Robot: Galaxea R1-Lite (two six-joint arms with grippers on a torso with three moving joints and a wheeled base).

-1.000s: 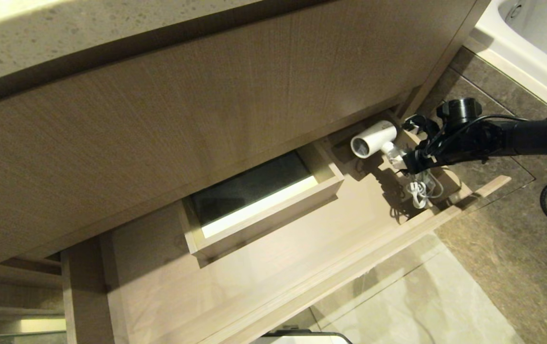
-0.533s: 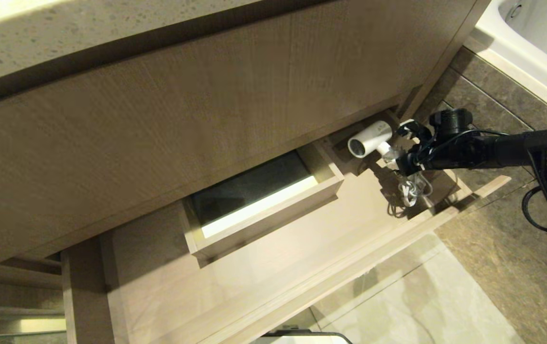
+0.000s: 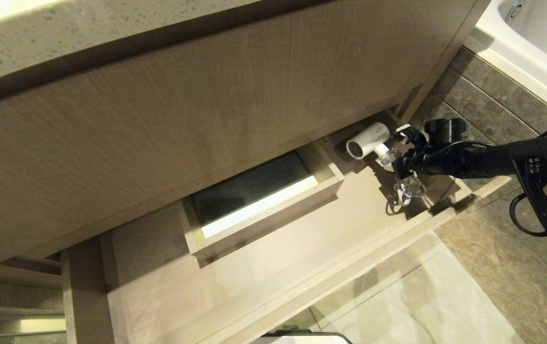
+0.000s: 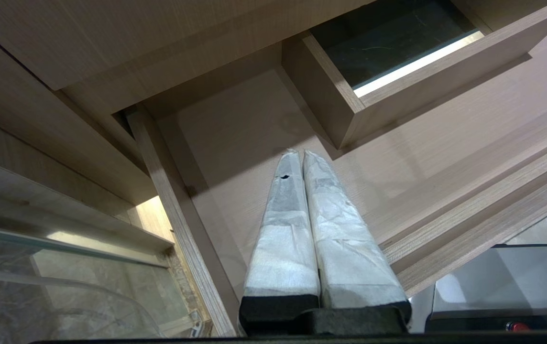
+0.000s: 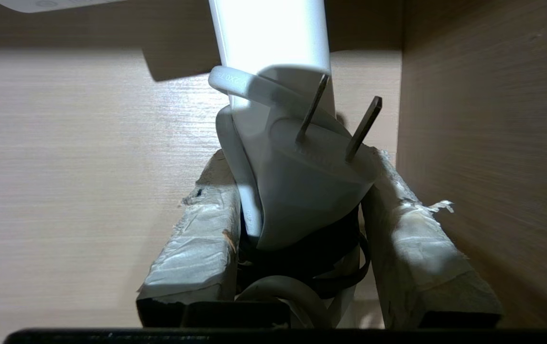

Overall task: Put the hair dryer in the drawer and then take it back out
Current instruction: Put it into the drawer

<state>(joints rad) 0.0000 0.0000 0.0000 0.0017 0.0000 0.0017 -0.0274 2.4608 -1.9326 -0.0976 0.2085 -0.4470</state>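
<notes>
The right gripper clamped the hair dryer by handle and plug between its jaws, over the drawer; lowering and release likely came next. The left gripper, parked, was closed.

hair dryer: white plastic, short fat barrel, its round open end turned toward the boxed cut-out; slim handle ran from the barrel toward the drawer's right end
dryer pose: barrel lay roughly level, at the far right end of the drawer, close to the back
cord: white, bundled in loops, hung below the handle near the drawer floor
plug: white, two flat metal prongs, pressed against the handle's base
drawer: wide, shallow, light-brown wood grain, pulled open, low plain front
cut-out: rectangular boxed opening, dark inside, mid-drawer at the back
</notes>
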